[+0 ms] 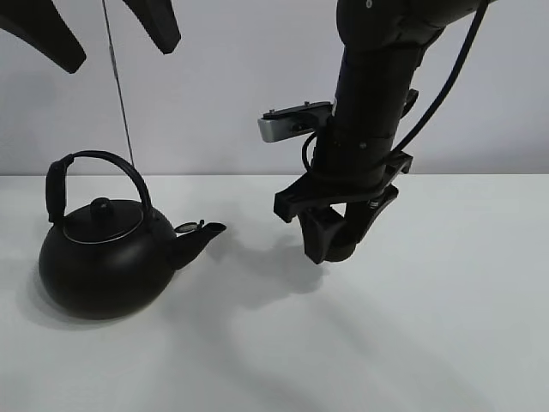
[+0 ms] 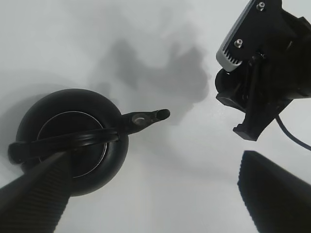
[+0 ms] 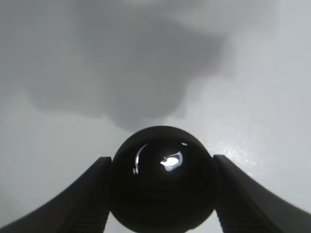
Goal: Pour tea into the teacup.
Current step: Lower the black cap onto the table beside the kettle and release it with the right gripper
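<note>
The teacup [image 3: 163,182], small, round and glossy black, sits between the fingers of my right gripper [image 3: 163,199], which is shut on it. In the exterior high view that gripper [image 1: 339,236] holds the cup [image 1: 341,251] a little above the table, right of the kettle's spout [image 1: 202,236]. A glossy glint shows inside the cup; no trickle of tea is visible. The big black kettle [image 1: 103,257] with its arched handle stands upright at the left. My left gripper [image 1: 103,30] is open and empty, high above the kettle [image 2: 73,141].
The white table [image 1: 429,343] spreads under everything, with a white wall behind. The right arm and its camera mount [image 2: 262,73] hang over the table right of the spout [image 2: 150,116]. A thin cable [image 1: 120,94] hangs behind the kettle.
</note>
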